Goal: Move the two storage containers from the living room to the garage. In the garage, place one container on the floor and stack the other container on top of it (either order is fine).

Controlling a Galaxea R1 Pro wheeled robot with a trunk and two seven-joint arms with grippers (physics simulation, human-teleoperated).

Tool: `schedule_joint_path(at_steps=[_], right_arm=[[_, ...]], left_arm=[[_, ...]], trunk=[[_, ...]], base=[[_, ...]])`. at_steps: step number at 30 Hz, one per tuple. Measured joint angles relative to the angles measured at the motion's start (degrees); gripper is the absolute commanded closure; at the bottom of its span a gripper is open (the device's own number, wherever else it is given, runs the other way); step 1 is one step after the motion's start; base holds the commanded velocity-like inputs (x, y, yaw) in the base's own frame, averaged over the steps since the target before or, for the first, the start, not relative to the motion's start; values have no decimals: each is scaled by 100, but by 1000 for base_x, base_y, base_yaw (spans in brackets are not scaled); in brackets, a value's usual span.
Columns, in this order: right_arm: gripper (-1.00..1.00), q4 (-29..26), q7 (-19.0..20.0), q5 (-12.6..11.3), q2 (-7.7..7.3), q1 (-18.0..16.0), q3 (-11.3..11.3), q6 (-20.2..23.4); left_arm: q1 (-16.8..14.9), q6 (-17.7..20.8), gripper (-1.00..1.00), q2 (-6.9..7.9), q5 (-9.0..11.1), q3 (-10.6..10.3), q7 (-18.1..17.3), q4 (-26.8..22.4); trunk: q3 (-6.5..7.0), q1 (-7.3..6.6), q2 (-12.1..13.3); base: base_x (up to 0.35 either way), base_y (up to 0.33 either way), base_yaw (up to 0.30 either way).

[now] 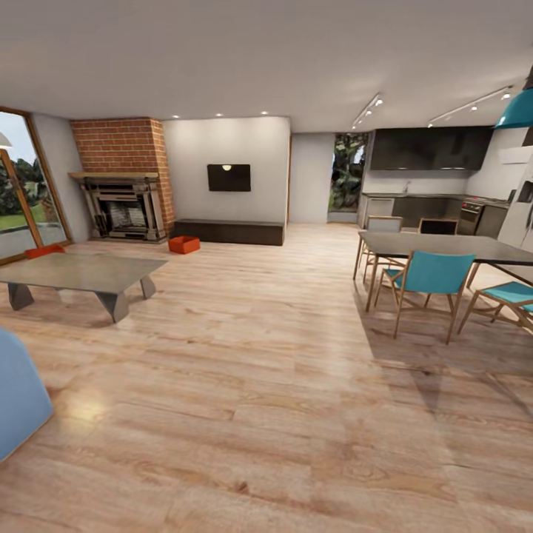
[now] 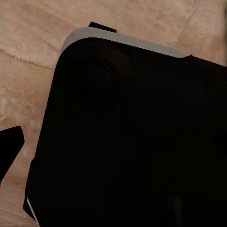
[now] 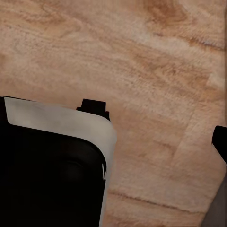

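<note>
Orange bin [image 1: 184, 244] by fireplace [image 1: 124, 208] (arms down), plank floor [image 1: 259, 385]

Open wood floor [image 1: 252, 355] centre, coffee table [image 1: 81, 272] left, dining table [image 1: 444, 248] right

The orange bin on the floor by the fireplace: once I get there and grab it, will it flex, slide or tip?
The orange bin looks like thin-walled, open-top plastic, so probably light and a bit flexible at the rim. It sits low and flat on the smooth wood-plank floor, so a push would likely slide it rather than tip it. It is far off and small in the head view; finer detail can't be judged.
</note>
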Motion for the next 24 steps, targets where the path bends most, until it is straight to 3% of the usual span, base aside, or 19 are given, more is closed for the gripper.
schedule_joint_path(at_steps=[24], right_arm=[[-100, 1, 0, 1, 0, 0, 0, 0]], left_arm=[[0, -4, -100, -9, -5, -4, 0, 0]], trunk=[[0, 0, 0]], base=[[323, 0, 0]])
